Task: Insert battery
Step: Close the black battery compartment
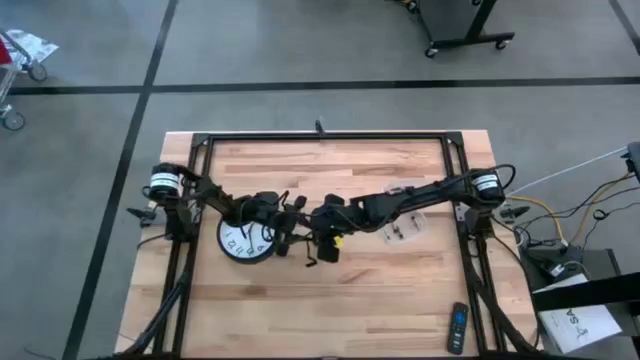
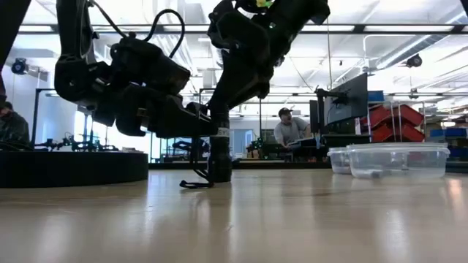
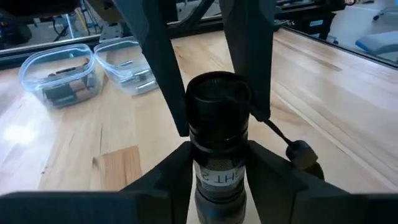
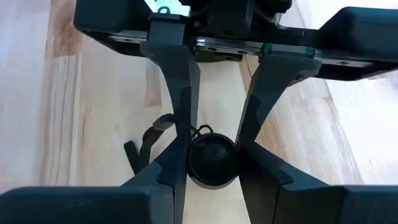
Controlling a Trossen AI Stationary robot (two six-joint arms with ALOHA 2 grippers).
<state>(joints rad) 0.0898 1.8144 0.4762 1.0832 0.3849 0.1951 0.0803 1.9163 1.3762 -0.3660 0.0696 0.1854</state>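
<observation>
Both tools grip one black flashlight [image 3: 217, 124] standing upright at the surface [image 1: 330, 310] centre: left tool [image 3: 214, 168] closed on its body, right tool [image 4: 211, 155] closed on its end cap. No battery is visible at the flashlight; insertion appears unfinished.

Surface [image 1: 330, 300]: pale wood planks, smooth, slight sheen. Flashlight [image 3: 219, 134]: matt black body, textured end cap. Containers [image 3: 59, 74] beside the flashlight: clear glossy plastic. Gripper fingers [image 4: 180, 81]: matt black plastic.
</observation>
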